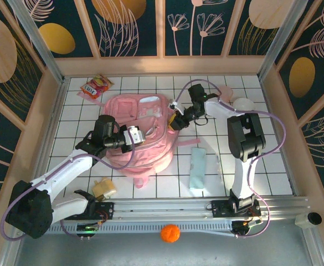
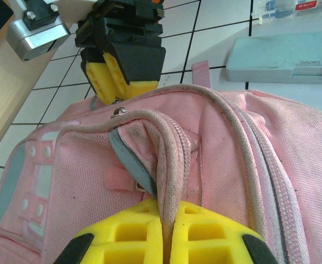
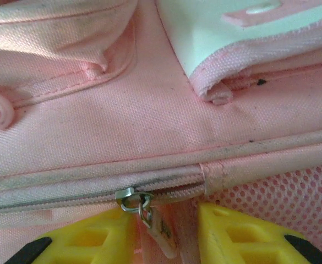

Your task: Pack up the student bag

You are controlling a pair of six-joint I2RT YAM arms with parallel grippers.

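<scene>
Student bag (image 1: 150, 152) flat on desk (image 1: 73, 113), seam fold (image 2: 169, 165) clamped in closed left tool (image 2: 167, 220), right tool (image 3: 166, 217) part-open astride zip pull (image 3: 161, 235), gripping nothing: close squarely on pull, then draw along zip with fabric taut.

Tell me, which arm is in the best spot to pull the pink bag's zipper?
Right, probably. The right gripper has its open fingers on either side of the zipper pull. The left gripper is shut on a seam of the student bag, holding it.

Matt woven pink cloth on student bag (image 1: 156, 149); mesh side panel (image 3: 282, 176); shiny metal zip slider (image 3: 130, 197).
</scene>
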